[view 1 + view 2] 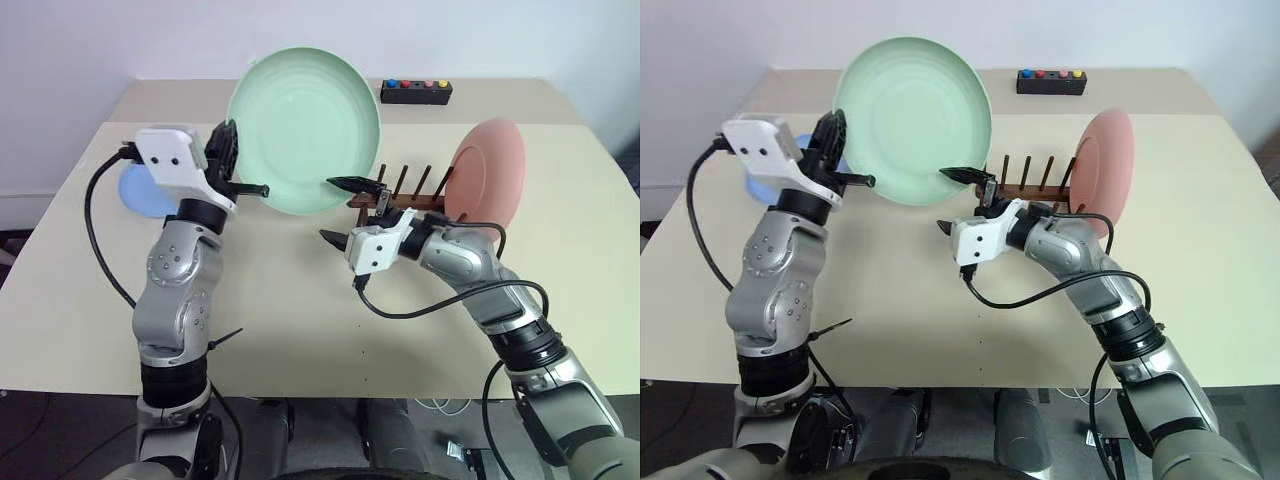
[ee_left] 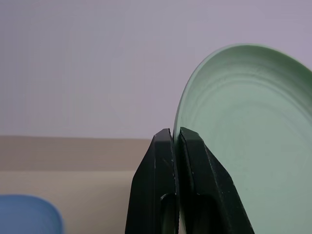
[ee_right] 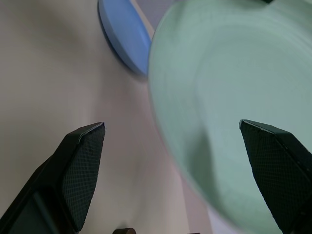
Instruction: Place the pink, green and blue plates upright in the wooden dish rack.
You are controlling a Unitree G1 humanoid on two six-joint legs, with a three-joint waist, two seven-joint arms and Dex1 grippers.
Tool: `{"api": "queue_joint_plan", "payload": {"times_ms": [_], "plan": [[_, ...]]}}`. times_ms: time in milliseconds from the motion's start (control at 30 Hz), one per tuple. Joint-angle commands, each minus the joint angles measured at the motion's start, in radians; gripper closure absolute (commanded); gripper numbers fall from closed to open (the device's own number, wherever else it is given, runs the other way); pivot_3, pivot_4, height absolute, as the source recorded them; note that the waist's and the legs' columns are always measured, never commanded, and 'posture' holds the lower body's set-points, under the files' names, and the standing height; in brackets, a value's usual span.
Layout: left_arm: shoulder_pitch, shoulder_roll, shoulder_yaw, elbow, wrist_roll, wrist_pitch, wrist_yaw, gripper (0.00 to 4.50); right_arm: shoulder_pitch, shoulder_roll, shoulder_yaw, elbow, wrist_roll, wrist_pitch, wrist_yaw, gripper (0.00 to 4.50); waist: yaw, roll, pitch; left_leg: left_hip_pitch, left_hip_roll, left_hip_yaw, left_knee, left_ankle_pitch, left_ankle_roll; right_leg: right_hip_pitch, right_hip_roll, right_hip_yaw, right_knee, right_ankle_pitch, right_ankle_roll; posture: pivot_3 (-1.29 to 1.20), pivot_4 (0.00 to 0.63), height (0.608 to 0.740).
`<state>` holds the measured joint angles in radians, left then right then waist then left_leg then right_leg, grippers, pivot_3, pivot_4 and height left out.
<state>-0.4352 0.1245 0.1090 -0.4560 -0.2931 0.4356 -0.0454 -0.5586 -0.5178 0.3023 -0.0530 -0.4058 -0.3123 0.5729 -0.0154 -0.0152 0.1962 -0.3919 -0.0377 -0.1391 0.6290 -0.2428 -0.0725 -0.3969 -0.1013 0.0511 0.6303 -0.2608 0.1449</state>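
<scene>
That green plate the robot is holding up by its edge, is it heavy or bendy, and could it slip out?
The green plate is probably light and fairly stiff: the left gripper, pinching only its rim, keeps it up in the air with no visible sag. Its smooth matte surface and that small grip suggest it could swivel or slip if bumped.

Silver-grey jointed metal arms end in white plastic wrist housings, the left hand (image 1: 243, 187) and right hand (image 1: 341, 212) each bearing two black tapered fingers with cross-hatched pads (image 3: 84, 161); black cables loop from both wrists.
</scene>
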Motion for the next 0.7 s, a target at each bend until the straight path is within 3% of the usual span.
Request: {"api": "queue_joint_plan", "payload": {"times_ms": [33,100,300,500,600,700], "plan": [[-0.001,0.0,-0.018,-0.066,-0.009,0.006,-0.008,4.5,-0.026,0.013,0.001,-0.011,-0.011,-0.016,-0.017,0.54,-0.001,0.0,0.0,0.0,0.0,0.0,0.0,0.0,0.0,0.0,0.0,0.0,0.0,0.0,0.0,0.0,0.15,0.74],[0.001,-0.001,-0.023,-0.07,-0.011,0.009,-0.012,4.5,-0.025,0.013,0.003,-0.01,-0.015,-0.014,-0.015,1.28,-0.001,0.0,0.0,0.0,0.0,0.0,0.0,0.0,0.0,0.0,0.0,0.0,0.0,0.0,0.0,0.0,0.15,0.74],[-0.002,-0.011,-0.028,-0.068,-0.031,0.017,-0.028,4.5,-0.028,0.006,0.008,0.008,-0.056,-0.018,-0.022,4.41,0.0,0.0,0.0,0.0,0.0,0.0,0.0,0.0,0.0,0.0,0.0,0.0,0.0,0.0,0.0,0.0,0.15,0.74],[0.0,-0.018,-0.028,-0.068,-0.045,0.022,-0.034,4.5,-0.031,0.004,0.004,0.012,-0.082,-0.036,-0.039,4.47,0.0,0.0,0.0,0.0,0.0,0.0,0.0,0.0,0.0,0.0,0.0,0.0,0.0,0.0,0.0,0.0,0.15,0.74],[0.0,-0.03,-0.008,-0.067,-0.07,0.018,-0.032,3.48,-0.031,0.004,0.002,0.011,-0.1,-0.044,-0.052,4.5,0.0,0.0,0.0,0.0,0.0,0.0,0.0,0.0,0.0,0.0,0.0,0.0,0.0,0.0,0.0,0.0,0.15,0.74],[-0.017,-0.052,0.033,-0.068,-0.113,-0.006,-0.018,2.07,-0.033,0.004,0.002,0.013,-0.109,-0.049,-0.062,4.5,0.0,0.0,0.0,0.0,0.0,0.0,0.0,0.0,0.0,0.0,0.0,0.0,0.0,0.0,0.0,0.0,0.15,0.74]]}}
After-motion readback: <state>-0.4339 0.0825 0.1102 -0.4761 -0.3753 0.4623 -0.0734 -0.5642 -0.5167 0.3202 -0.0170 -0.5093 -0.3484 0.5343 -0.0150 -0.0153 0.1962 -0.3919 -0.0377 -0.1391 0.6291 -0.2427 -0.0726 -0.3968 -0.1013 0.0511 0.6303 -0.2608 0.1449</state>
